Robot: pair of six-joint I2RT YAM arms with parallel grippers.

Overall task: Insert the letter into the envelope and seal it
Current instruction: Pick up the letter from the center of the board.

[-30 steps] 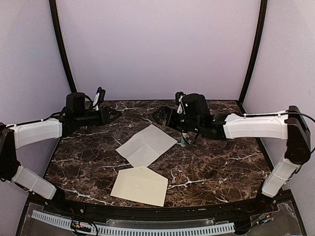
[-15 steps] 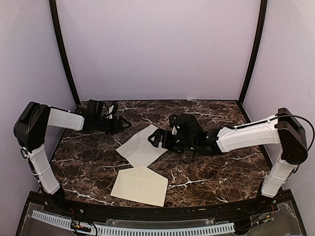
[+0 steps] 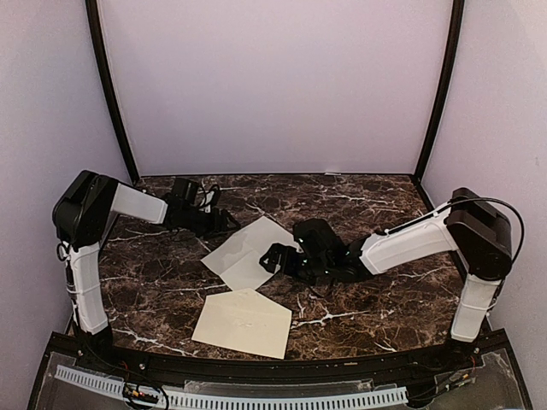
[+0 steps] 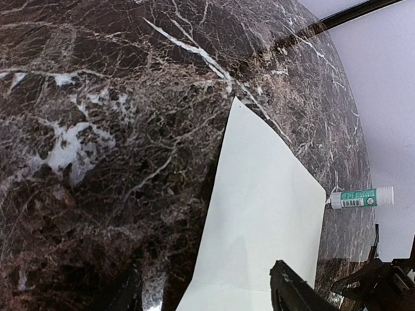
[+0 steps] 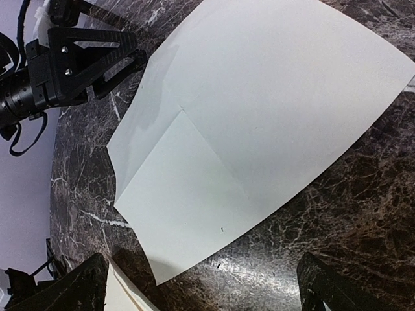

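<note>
Overhead, the plain whitish paper letter point(image 3: 248, 253) lies flat mid-table on the dark veined marble table point(image 3: 385, 295), with the long cream-yellow paper envelope point(image 3: 244, 323) nearer. The left gripper point(image 3: 229, 224) is at the letter's far-left edge and the right gripper point(image 3: 269, 256) at its right edge

From the left wrist, the left gripper's fingers point(image 4: 292, 291) stand spread, empty, over the sheet's corner; a small green-and-white tube point(image 4: 360, 198) lies beyond

From the right wrist, that gripper's fingers point(image 5: 331, 288) stand wide apart above the letter, gripping nothing

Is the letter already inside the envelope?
No, the letter lies out on the table just beyond the envelope, wholly outside it.
</note>
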